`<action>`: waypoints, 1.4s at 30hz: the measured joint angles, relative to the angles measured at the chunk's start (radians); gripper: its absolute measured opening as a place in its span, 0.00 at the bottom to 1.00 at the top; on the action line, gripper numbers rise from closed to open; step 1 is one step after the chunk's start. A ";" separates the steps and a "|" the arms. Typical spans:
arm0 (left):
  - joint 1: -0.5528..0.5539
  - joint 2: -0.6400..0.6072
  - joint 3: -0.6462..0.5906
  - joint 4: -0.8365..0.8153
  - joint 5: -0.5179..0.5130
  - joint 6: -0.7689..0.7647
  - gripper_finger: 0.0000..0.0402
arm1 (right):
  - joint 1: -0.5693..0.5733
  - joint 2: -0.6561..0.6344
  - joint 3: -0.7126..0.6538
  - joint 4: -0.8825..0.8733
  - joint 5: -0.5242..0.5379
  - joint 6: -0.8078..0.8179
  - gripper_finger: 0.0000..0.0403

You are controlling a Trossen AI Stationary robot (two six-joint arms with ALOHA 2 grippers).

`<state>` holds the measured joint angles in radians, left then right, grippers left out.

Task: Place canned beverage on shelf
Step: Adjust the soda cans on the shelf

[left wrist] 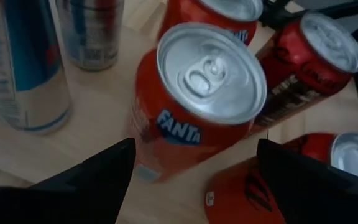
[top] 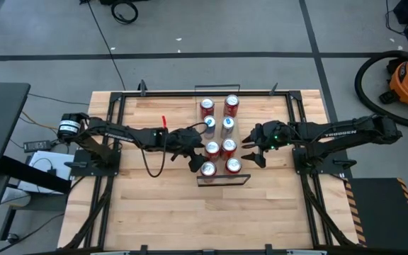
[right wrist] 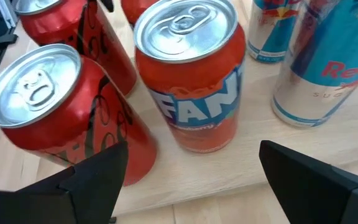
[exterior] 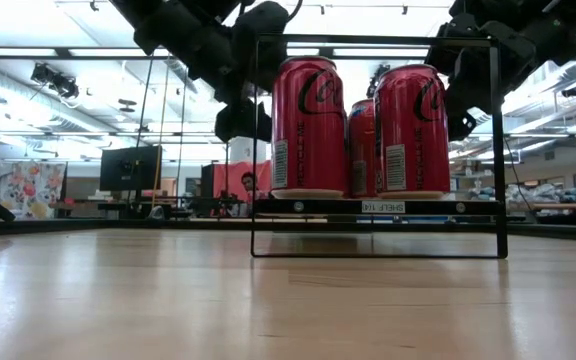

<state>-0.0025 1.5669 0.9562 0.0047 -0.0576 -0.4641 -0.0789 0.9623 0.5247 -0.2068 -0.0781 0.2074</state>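
Shelf: the narrow board (top: 218, 138) sat mid-desk, running far to near, black wire rails at its short ends; in the low view it stood raised a little on its wire frame (exterior: 373, 207).
Cans: eight in two columns on the shelf — red cans (top: 207, 108) at the far end, two slim blue-and-silver cans (top: 227, 125) next, then the two Fanta cans, and red cola cans (top: 233, 166) at the near end.
Left gripper: it hung (top: 193, 150) at the shelf's left edge, fingers spread wide and holding nothing, its wrist view looking down at a slant on an orange Fanta can (left wrist: 194, 99) standing between the two dark fingers (left wrist: 98, 180).
Right gripper: it hung (top: 252, 150) at the shelf's right edge, also wide open and empty, with the other Fanta can (right wrist: 191, 74) upright ahead of its fingers (right wrist: 95, 177) and a cola can (right wrist: 55, 106) just beside it.
Desk: light wood planks (top: 154, 205), black framing round the edge.
Low view: two cola cans (exterior: 308, 125) stood side by side on the shelf, both arms dark overhead.
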 joint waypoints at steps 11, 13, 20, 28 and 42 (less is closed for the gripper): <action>0.006 0.000 0.000 0.021 -0.080 0.008 0.87 | 0.014 0.000 0.000 0.004 0.074 0.011 0.93; 0.006 0.000 0.000 0.013 -0.088 0.008 0.87 | 0.014 0.000 0.000 0.004 0.091 0.011 0.93; 0.006 -0.001 0.000 0.007 -0.096 0.023 0.87 | 0.014 0.000 0.000 0.004 0.111 0.018 0.93; 0.004 -0.003 0.000 0.054 -0.079 0.137 0.86 | 0.014 0.000 0.000 0.020 0.111 0.042 0.93; 0.006 0.047 0.001 0.092 -0.105 0.172 0.87 | 0.014 -0.001 0.000 0.051 0.112 0.054 0.93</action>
<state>0.0036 1.6142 0.9569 0.0970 -0.1624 -0.2916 -0.0647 0.9615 0.5251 -0.1554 0.0338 0.2618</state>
